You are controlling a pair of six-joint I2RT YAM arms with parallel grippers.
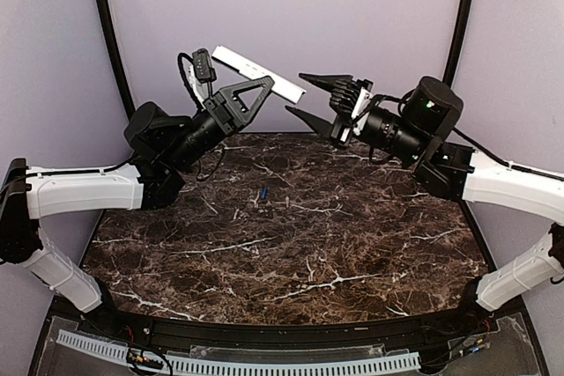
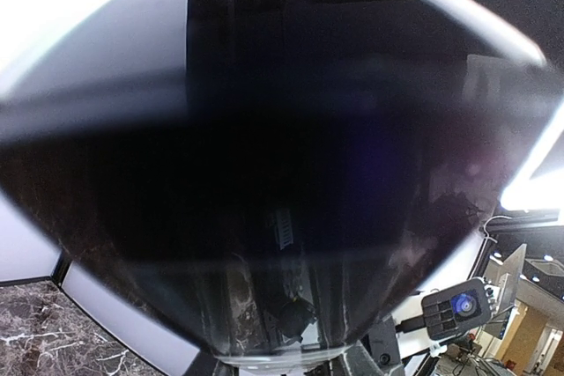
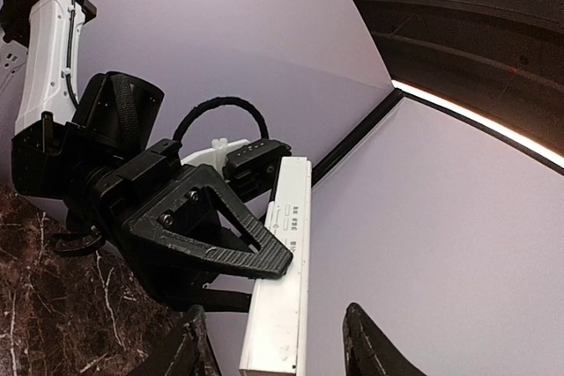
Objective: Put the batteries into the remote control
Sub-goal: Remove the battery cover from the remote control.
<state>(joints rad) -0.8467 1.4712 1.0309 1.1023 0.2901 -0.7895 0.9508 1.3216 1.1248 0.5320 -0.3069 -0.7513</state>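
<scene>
My top external view has even, diffuse light and sharp focus, with only faint shadows on the marble table [image 1: 291, 253]. My left wrist view is mostly dark and out of focus, with blown-out white at upper left and glare from a light strip [image 2: 533, 187] at right. My right wrist view is sharp, its edges bowed by lens distortion. The remote control [image 3: 284, 288] is cleanly exposed.

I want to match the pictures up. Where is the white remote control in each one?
Top external: upper middle, the remote control held up by the left tool.
Left wrist: too dark and blurry to tell.
Right wrist: remote control at bottom middle.
Shared landmark: the marble table.
</scene>
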